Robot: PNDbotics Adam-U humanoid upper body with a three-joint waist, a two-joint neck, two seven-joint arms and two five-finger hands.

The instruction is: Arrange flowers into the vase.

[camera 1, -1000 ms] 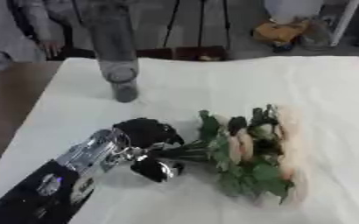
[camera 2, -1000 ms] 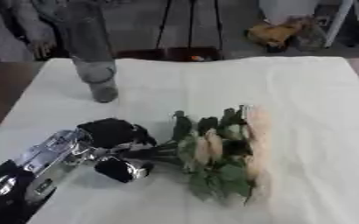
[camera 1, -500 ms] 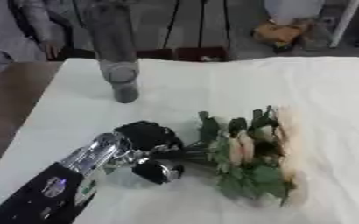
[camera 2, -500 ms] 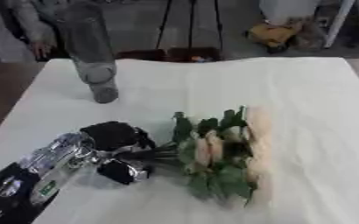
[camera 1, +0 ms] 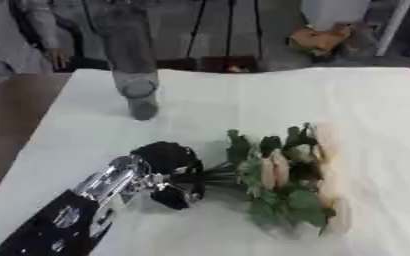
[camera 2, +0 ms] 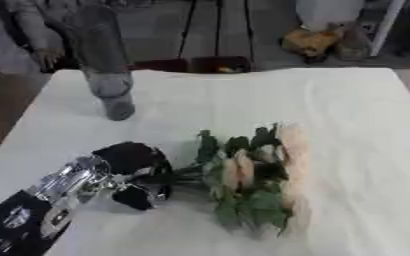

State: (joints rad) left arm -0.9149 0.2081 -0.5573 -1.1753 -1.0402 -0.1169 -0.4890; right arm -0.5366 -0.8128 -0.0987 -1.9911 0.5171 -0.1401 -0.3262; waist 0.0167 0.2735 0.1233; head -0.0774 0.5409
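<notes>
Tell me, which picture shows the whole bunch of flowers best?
The right eye view: the flowers lie near its middle, with cloth all round them. The left eye view shows the same bunch nearer its right side. In both, the left hand is at the stems.

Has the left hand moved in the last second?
No. The left hand stays by the flowers' stems, same gap to the vase.

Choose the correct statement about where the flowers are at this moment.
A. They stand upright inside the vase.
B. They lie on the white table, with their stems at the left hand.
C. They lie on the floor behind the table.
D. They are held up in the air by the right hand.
B: the flowers lie flat on the table, stems pointing to the left hand, whose fingers curl round them; the vase stands apart at the far left.
</notes>
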